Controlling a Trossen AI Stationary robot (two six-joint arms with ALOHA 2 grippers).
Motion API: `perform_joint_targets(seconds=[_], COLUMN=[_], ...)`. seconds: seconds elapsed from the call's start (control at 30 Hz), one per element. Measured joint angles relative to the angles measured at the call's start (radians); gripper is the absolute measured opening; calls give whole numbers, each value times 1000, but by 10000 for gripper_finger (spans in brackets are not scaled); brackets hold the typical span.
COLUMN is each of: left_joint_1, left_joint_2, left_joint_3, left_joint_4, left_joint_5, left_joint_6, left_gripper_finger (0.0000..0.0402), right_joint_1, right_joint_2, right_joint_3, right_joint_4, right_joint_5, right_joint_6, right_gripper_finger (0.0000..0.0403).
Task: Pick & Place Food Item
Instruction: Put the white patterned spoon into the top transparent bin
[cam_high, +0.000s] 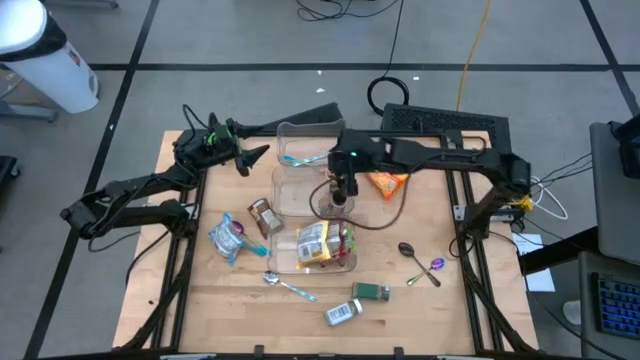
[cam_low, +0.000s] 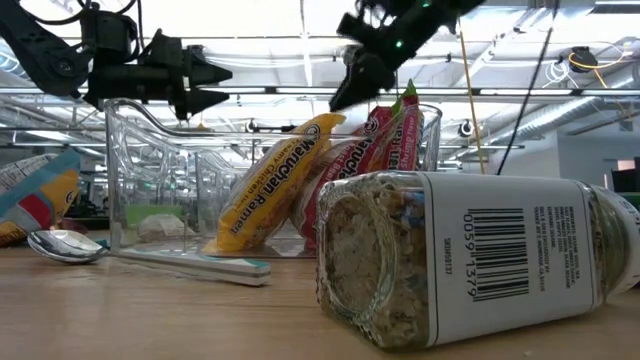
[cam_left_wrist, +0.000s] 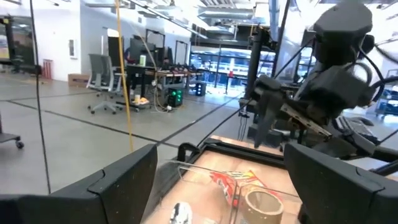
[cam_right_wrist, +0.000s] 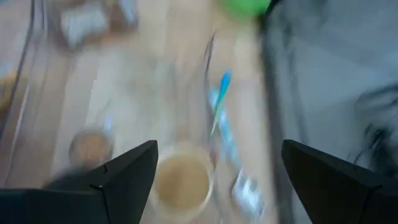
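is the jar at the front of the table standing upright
No, the jar lies on its side on the wooden table, barcode label facing the low camera.

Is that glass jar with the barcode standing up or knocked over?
Knocked over. In the low view the jar lies on its side on the table, its barcode label turned sideways. Its contents look grainy.

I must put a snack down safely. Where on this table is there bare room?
Bare wood lies along the table edge near the camera, left of the jar, and in the corner under the left hand. The middle is crowded around the clear bins and right hand.
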Motion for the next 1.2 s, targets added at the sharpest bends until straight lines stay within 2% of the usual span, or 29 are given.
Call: perform_joint_targets(seconds=[0.33,0.53,0.63,0.77,0.9,1.2], left_joint_1=[-21,-32,-38,-43,-44,-44], left_joint_2=[0,0,0,0,0,0], left_joint_3=[0,1,1,1,1,1], left_joint_4=[-11,-11,-11,-11,-11,-11], left_joint_5=[-3,-1,-1,6,6,6], left_joint_6=[-78,-69,-73,-78,-71,-70], left_gripper_finger=[358,358,358,358,358,358], right_joint_1=[66,108,126,155,194,250], right_joint_2=[-269,-375,-410,-468,-529,-548], right_joint_3=[-396,-641,-747,-865,-943,-984], right_joint_4=[745,1228,1391,1509,1478,1459], right_joint_5=[-1,-1,-1,0,0,0], right_joint_6=[-7,57,84,203,327,321], right_gripper_finger=[334,334,333,332,333,334])
